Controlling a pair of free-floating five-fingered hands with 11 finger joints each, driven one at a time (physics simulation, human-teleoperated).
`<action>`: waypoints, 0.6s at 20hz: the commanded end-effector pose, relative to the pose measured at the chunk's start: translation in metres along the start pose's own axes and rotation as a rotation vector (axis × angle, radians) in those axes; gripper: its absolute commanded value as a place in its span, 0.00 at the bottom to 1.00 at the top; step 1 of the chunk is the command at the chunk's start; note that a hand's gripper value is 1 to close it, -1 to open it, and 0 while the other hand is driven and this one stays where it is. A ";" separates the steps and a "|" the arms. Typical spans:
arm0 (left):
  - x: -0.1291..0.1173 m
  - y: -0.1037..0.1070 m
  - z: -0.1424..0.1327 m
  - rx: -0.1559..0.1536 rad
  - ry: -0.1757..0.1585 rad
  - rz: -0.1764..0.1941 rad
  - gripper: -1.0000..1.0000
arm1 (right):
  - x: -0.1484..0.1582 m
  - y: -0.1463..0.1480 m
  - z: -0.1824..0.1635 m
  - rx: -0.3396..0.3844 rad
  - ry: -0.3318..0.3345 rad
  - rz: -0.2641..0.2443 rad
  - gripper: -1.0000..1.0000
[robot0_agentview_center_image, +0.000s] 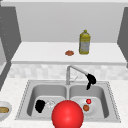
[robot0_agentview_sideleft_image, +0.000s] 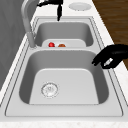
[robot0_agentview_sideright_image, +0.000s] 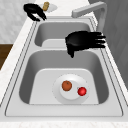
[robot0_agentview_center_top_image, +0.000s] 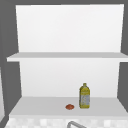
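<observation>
My right hand (robot0_agentview_center_image: 91, 79) hovers over the right basin, close by the end of the faucet (robot0_agentview_center_image: 75, 68) spout. In the right side view its fingers (robot0_agentview_sideright_image: 97, 41) are straight and point toward the back wall, with the thumb hanging down. It holds nothing. Beneath it, a white plate (robot0_agentview_sideright_image: 72, 98) in the right basin carries a small red ball (robot0_agentview_sideright_image: 82, 91) and an orange-brown round item (robot0_agentview_sideright_image: 66, 85). My left hand (robot0_agentview_center_image: 40, 105) floats at the front edge of the left basin. Seen in the left side view, this left hand (robot0_agentview_sideleft_image: 112, 57) has its fingers curled on nothing.
A large red sphere (robot0_agentview_center_image: 67, 114) hides the front of the sink's divider in the front view. A bowl (robot0_agentview_center_image: 3, 110) with a bread-like item stands on the left counter. On the shelf stand a yellow bottle (robot0_agentview_center_image: 84, 42) and a small orange-brown item (robot0_agentview_center_image: 69, 53). The left basin's drain (robot0_agentview_sideleft_image: 49, 89) is bare.
</observation>
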 end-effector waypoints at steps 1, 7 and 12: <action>0.000 0.000 0.000 0.000 0.000 0.000 0.50 | 0.005 -0.014 0.009 0.024 0.001 0.100 0.00; 0.000 0.000 0.000 0.000 0.000 0.000 0.50 | 0.013 -0.026 0.026 0.052 0.006 0.164 0.00; 0.000 0.000 0.000 0.000 0.000 0.000 0.50 | 0.019 -0.025 0.033 0.099 0.006 0.181 0.00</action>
